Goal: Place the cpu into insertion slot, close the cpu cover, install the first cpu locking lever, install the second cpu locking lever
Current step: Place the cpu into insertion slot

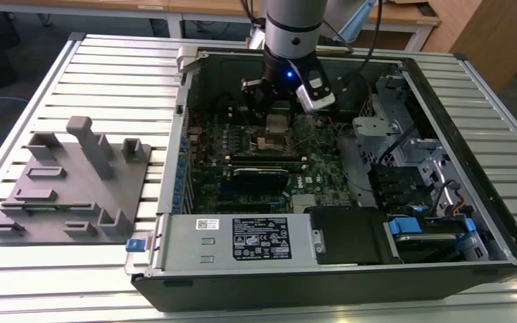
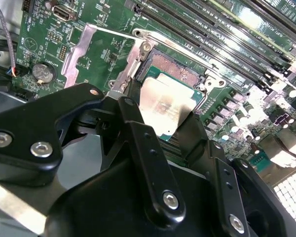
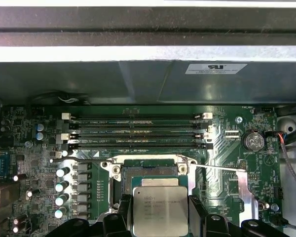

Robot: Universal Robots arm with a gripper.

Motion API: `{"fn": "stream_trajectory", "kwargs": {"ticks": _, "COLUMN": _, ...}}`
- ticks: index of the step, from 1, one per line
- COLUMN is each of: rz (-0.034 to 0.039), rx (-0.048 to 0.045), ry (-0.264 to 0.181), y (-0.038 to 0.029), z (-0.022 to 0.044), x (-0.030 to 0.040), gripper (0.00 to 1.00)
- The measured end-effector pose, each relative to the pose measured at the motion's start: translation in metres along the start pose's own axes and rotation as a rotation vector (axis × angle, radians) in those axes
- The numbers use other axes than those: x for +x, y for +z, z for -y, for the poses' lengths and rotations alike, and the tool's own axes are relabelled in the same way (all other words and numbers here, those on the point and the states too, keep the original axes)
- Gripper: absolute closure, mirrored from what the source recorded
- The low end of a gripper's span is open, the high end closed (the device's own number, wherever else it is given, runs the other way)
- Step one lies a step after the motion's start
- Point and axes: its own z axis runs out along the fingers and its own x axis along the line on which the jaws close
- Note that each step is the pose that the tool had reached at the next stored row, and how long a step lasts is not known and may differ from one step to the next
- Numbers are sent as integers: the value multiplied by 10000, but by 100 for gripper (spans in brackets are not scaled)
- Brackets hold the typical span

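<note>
My gripper [image 1: 276,120] reaches down into the open computer case and is shut on the cpu [image 3: 160,208], a flat silver-grey square chip. In both wrist views the black fingers [image 3: 122,213] press on two opposite edges of the chip. The cpu [image 2: 164,102] hangs tilted, a little above the insertion slot [image 2: 175,66], whose dark pin field and silvery rim [image 3: 148,161] partly show beyond the chip. The cpu cover [image 2: 78,50], a thin silvery frame with a window, lies swung open beside the socket, with the green board showing through it. A thin lever rod [image 3: 79,160] sticks out sideways from the socket.
Long black memory slots [image 3: 138,131] run just beyond the socket, with the case wall [image 3: 138,74] behind them. A coin battery [image 3: 253,141] sits near the open cover. The power supply [image 1: 240,239], drive cage [image 1: 420,182] and a grey fixture block [image 1: 70,182] show in the exterior view.
</note>
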Motion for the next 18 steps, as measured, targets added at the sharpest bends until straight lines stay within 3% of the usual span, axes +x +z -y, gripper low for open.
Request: {"fn": "stream_trajectory", "kwargs": {"ticks": 18, "rz": 3, "rx": 32, "ry": 0, "y": 45, "z": 4, "x": 4, "gripper": 46}}
